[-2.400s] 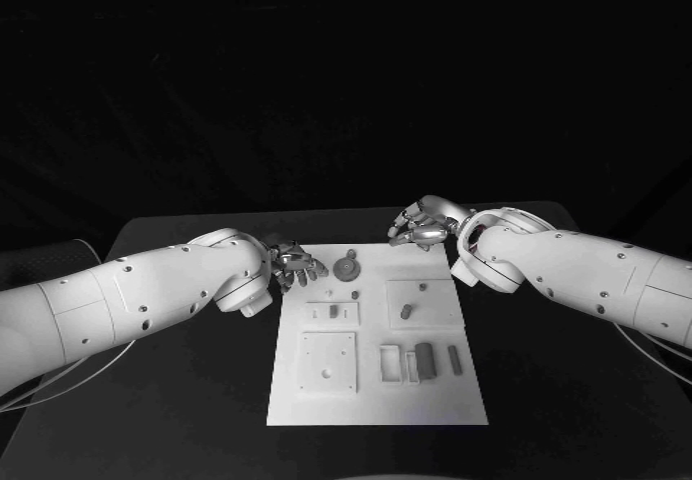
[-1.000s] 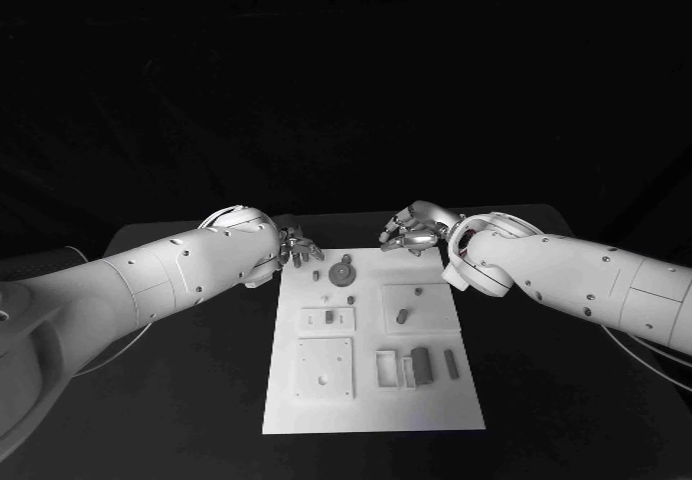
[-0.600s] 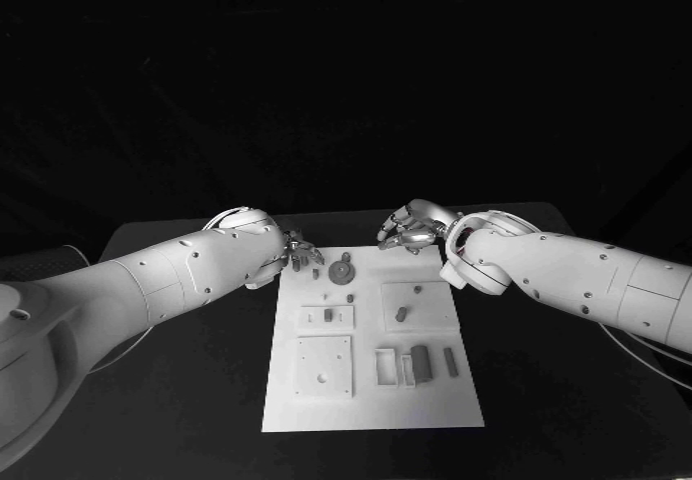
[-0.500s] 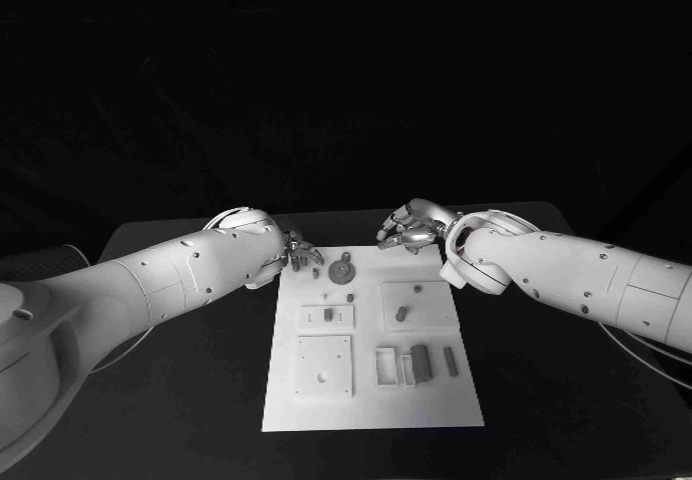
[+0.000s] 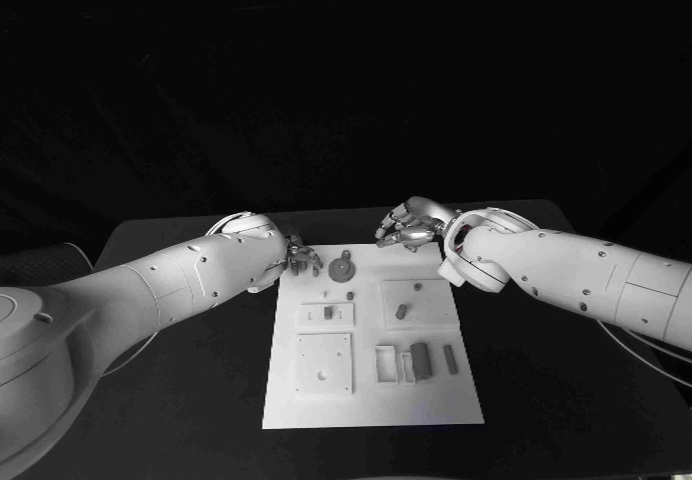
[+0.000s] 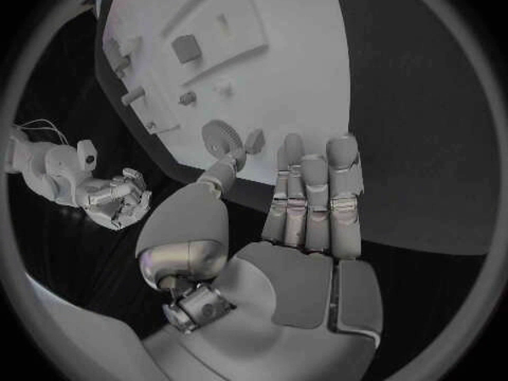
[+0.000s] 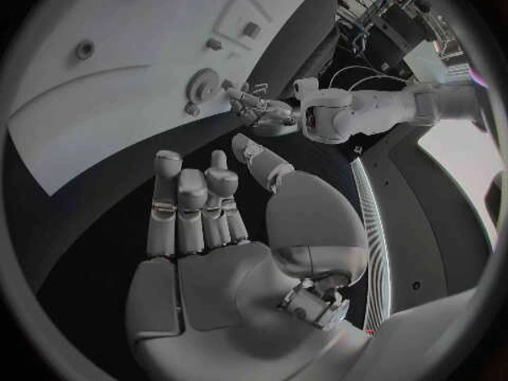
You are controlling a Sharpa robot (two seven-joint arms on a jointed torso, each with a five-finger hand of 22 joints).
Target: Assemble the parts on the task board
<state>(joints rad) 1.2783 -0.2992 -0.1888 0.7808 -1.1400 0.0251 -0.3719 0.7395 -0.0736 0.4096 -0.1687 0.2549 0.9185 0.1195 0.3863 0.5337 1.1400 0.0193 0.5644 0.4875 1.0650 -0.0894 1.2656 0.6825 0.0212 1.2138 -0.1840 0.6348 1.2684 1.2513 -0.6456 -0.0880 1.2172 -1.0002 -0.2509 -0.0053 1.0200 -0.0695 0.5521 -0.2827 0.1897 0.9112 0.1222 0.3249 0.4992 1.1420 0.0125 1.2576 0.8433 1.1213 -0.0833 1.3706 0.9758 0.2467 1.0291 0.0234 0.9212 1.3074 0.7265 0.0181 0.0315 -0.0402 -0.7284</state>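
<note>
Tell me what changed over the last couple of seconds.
The left hand lowered to the white task board just left of the round grey gear part, near the board's far-left corner. The right hand barely shifted at the far edge. Both hold nothing; the parts lie as before.

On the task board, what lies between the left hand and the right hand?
In the head view, the far end of the task board with a round gear-like part lies between the left hand and right hand.

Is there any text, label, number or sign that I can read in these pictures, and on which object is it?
None can be read. The task board, its grey parts such as the gear, the left hand and the right hand carry no legible writing.
</note>
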